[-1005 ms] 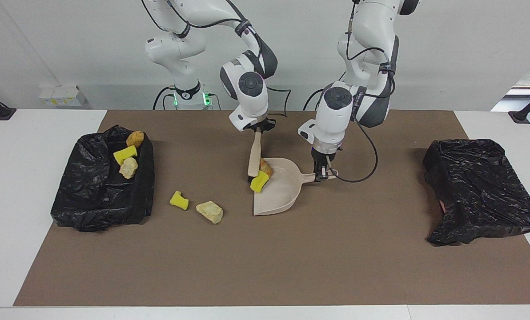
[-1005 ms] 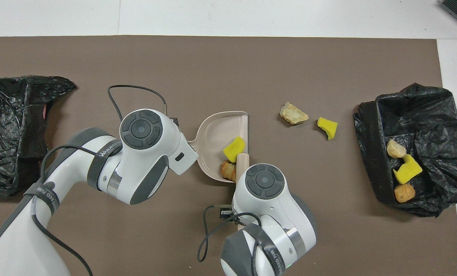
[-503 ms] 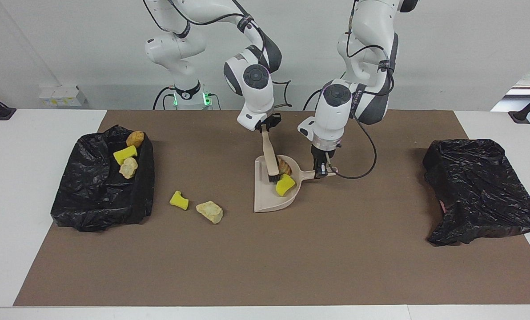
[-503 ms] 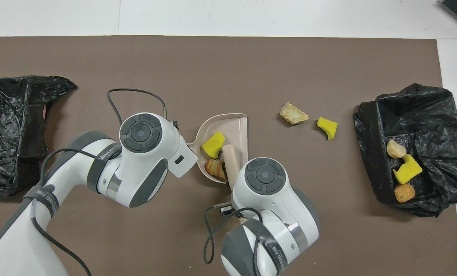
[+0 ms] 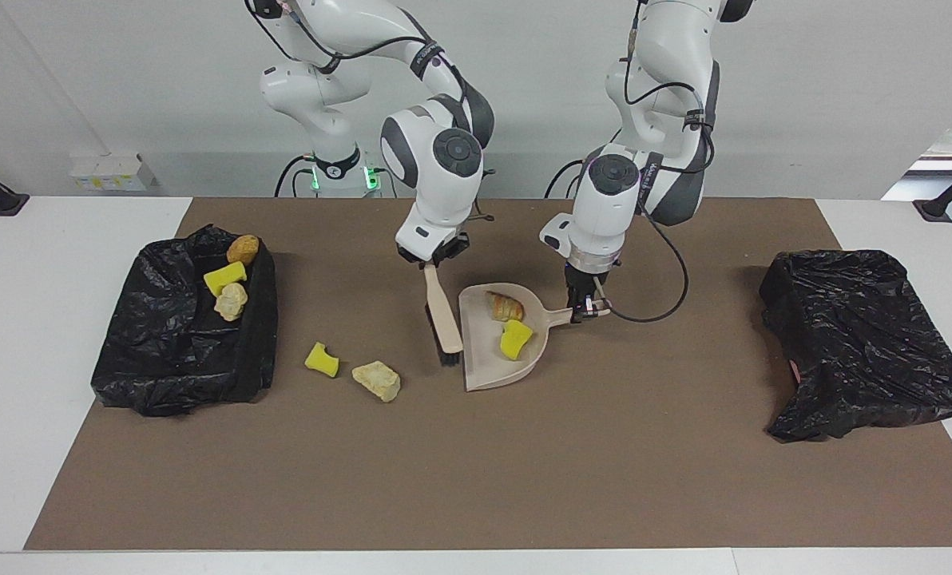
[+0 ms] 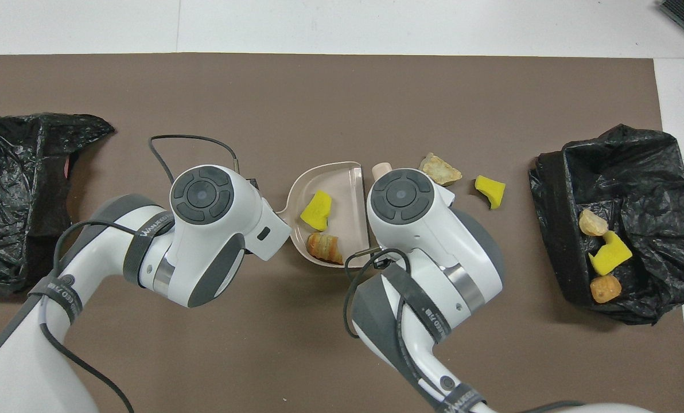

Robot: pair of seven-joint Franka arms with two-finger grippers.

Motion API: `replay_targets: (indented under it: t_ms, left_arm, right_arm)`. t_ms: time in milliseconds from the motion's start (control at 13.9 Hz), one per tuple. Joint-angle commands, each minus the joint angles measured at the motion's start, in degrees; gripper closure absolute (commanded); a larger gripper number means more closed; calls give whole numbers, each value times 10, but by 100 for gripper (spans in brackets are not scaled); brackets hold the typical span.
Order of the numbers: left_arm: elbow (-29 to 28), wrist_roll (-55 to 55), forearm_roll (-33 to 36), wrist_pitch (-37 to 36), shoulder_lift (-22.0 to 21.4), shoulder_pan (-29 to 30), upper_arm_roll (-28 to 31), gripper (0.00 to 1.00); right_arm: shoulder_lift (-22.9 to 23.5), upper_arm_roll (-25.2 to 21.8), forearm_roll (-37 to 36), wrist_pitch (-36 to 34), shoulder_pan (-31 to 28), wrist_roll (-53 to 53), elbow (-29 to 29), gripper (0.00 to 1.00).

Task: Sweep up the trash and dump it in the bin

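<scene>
Jaws of the right gripper point(image 5: 432, 259) clamp the brush point(image 5: 442, 315); left gripper point(image 5: 586, 307) jaws clamp the dustpan point(image 5: 484, 363) handle. Two trash pieces point(image 5: 508, 323) lie in the pan, two point(image 5: 354, 370) on the table, three in the bin point(image 5: 164, 351). Best practice: keep the pan lip flat, sweep the loose pair in.

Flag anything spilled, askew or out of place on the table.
Two pieces of trash lie loose on the mat, a yellow sponge piece and a cream lump, between the dustpan and the bin at the right arm's end. Nothing else stands out.
</scene>
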Motion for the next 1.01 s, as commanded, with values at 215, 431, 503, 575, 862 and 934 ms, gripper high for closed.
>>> replay_targets:
  t_ms: [215,431,503,575,862,934]
  left_arm:
    - [-20,-57,-2,1,-14,-2,1,100]
    - [-20,-73,-2,0,-14,-3,1,100]
    - [-20,-82,-3,-4,-15,-4,1,100]
    - [-19,-98,-2,-10,-15,-6,1,100]
    - [-10,-137,6,-47,-16,-21,3,100]
    - [-10,-153,9,-53,-17,-25,3,100]
  right_arm:
    - [40,-2,-118,-85,-61,57,63,100]
    - [40,-3,-162,-105,-85,81,61,100]
    - [40,-1,-165,-99,-107,84,52,100]
    - [40,0,-166,-94,-124,82,45,100]
    - [32,1,-165,-38,-163,68,0,100]
    - [33,1,-162,-34,-164,54,-5,100]
